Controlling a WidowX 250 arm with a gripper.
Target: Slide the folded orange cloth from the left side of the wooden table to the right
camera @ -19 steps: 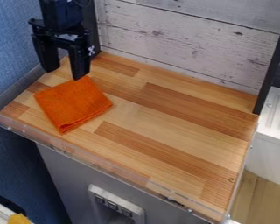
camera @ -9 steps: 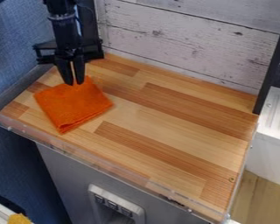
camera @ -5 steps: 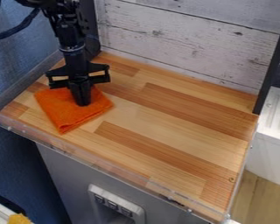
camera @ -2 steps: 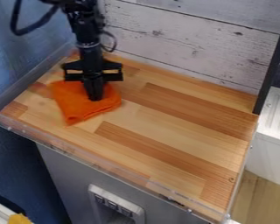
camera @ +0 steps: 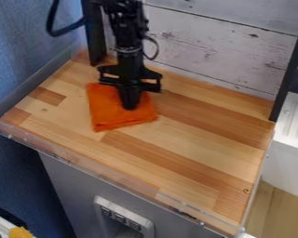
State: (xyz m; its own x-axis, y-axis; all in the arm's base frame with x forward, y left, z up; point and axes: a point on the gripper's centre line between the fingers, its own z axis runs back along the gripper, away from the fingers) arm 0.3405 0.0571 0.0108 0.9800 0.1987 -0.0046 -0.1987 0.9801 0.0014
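Observation:
The black gripper [camera: 130, 108] points down onto an orange folded cloth [camera: 110, 115] in the upper left part of the wooden tabletop. Its fingertips are close together and press on the middle of the cloth, covering part of it. The cloth lies flat, its lower edge slightly wavy, and spreads out on both sides of the gripper. No raised fold of fabric can be made out between the fingers.
Along the tabletop's [camera: 201, 153] front runs a low clear rim [camera: 102, 173]. A whitewashed plank wall [camera: 220, 44] stands behind, with a black post [camera: 94, 37] behind the arm. Blue wall at left; white unit [camera: 288, 135] at right.
The gripper came down with its fingers closing, settled on the cloth, then moved right. The cloth slid right with it and turned a little.

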